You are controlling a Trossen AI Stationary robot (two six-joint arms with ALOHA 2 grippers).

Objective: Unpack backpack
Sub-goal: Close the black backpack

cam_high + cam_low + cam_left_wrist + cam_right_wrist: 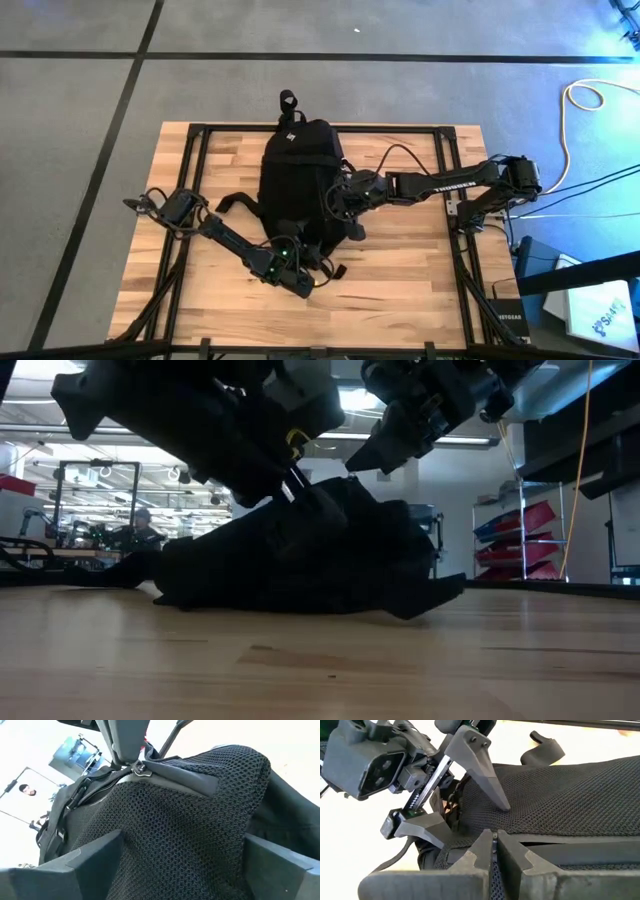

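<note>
Two arms on the backpack, setting up to get it open

Left gripper (312, 268) sits spread wide at the near end of the backpack (292, 165) lying mid-table, probably ready to grab mesh; right gripper (335, 203) is pinched tight at its zipper pull, likely anchoring it.
</note>
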